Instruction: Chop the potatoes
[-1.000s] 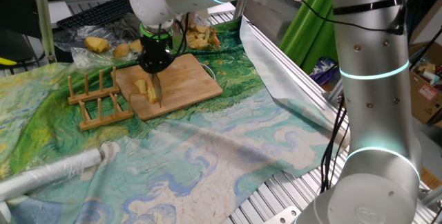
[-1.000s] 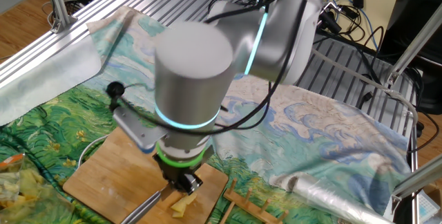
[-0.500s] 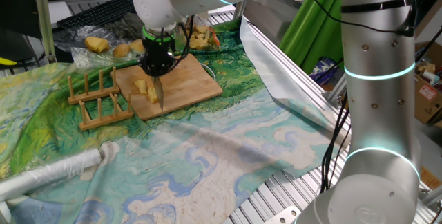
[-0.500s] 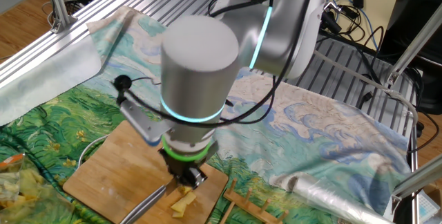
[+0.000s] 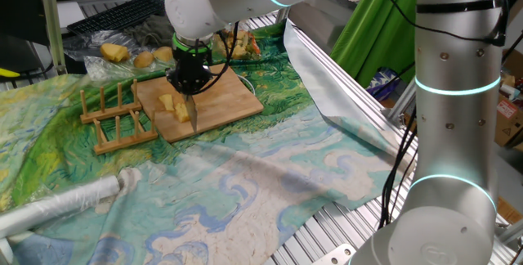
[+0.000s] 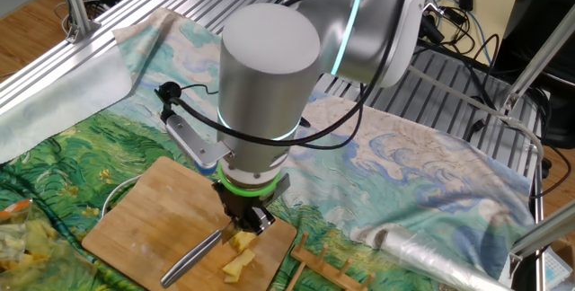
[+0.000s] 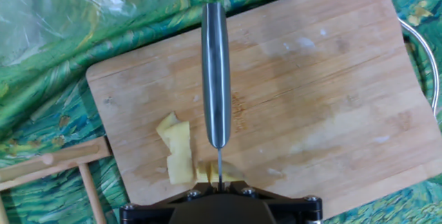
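Gripper (image 5: pixel 187 83): we see it clamped on the knife (image 7: pixel 215 79).
Potatoes (image 7: pixel 178 151): lower-left of board (image 7: pixel 331 86), beside blade.

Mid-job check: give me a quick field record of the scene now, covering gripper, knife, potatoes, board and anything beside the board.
gripper: shut on knife
knife: held edge-down over the potatoes
potatoes: several pale-yellow pieces, near the board's edge by the rack
wooden board: on the patterned cloth, mostly bare
wooden rack: beside the board, apart from it
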{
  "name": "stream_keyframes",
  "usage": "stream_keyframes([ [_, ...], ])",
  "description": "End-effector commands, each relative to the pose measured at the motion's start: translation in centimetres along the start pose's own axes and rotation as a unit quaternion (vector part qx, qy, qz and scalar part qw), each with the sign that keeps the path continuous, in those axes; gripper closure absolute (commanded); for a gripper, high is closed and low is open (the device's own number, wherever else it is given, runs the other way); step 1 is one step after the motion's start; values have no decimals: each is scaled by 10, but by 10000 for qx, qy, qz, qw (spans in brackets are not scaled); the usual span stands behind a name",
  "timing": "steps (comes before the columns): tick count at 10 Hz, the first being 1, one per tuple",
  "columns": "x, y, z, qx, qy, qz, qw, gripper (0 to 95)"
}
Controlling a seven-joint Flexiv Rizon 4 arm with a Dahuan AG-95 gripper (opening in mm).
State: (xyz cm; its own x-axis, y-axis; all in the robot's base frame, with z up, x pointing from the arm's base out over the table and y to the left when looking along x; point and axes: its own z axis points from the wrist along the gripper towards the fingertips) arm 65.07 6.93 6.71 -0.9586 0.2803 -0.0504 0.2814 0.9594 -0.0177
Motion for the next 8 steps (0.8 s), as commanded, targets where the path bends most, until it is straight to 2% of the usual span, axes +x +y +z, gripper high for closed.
stream_keyframes([
  [1, 1, -1, -2, 3, -13, 6, 10000, 950],
  [2, 2, -1, 1, -20, -6, 18, 10000, 950],
  [3, 5, 0, 13, -90, -66, 57, 9999, 950],
  [4, 9, 5, 36, -178, -239, 127, 9995, 950],
  [5, 9, 9, 47, -184, -271, 171, 9993, 950],
  [7, 8, 6, 41, -94, -183, 172, 9996, 950],
  [8, 8, 6, 40, -113, -189, 176, 9996, 950],
])
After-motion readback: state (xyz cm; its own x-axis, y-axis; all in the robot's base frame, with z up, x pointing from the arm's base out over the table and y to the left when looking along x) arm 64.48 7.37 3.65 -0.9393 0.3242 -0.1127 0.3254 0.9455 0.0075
